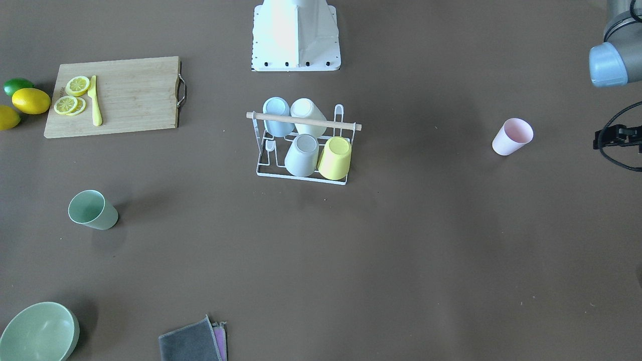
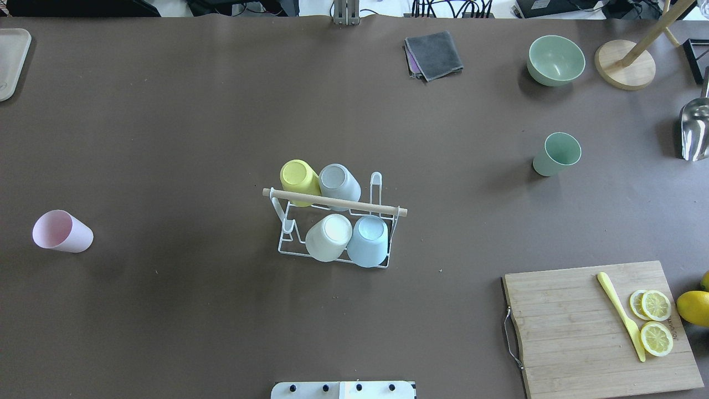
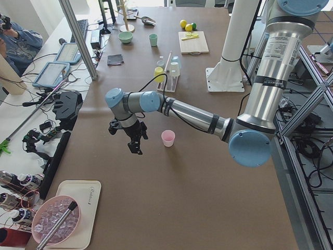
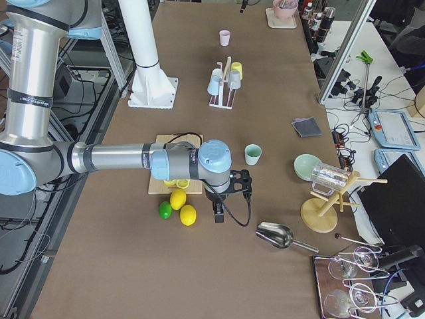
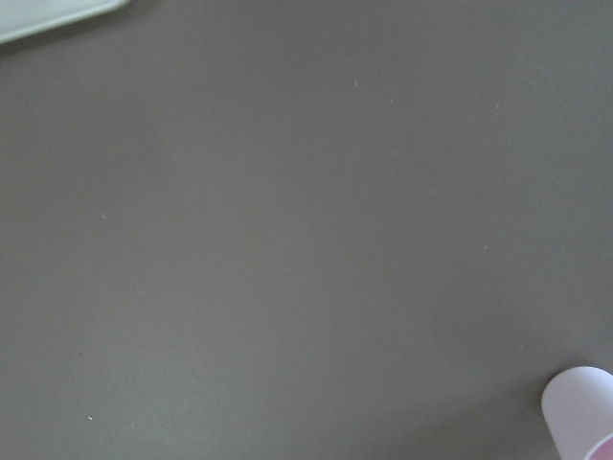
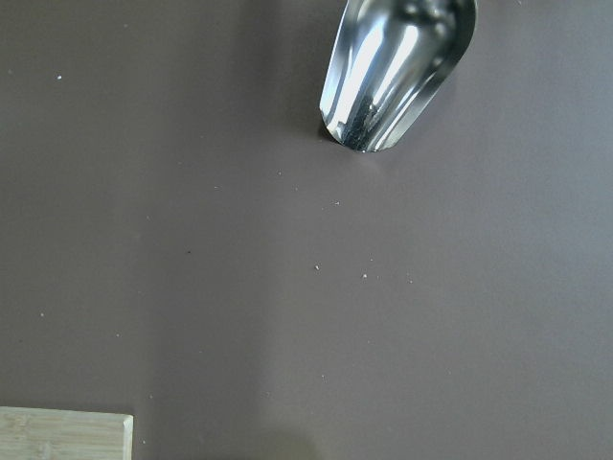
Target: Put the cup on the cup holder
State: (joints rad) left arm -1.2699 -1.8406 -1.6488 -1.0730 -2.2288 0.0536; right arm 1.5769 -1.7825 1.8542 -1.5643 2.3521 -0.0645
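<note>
The left gripper point(image 3: 136, 145) is held above bare table point(image 3: 182, 203). No object is seen in it, and how far its jaws are parted cannot be told. The pink cup point(image 3: 167, 138) stands near it, upright and untouched, on the side toward the cup holder point(image 2: 382, 209), which is well beyond the cup. Four cups are already hung there. A free prong point(image 2: 288, 224) is left on the gripper's side, just beside the white cup point(image 2: 328, 237). The right gripper point(image 4: 218, 212) is far off, its opening also not to be told.

The light cup could be tipped or pushed away if it is met off-centre. Once it is inverted, its rim could be caught on the wooden rod point(image 2: 310, 198), or the rack dragged.

Open table is left between cup and holder. Behind the gripper, room is bounded by a white tray point(image 3: 91, 194) and the table's end.
</note>
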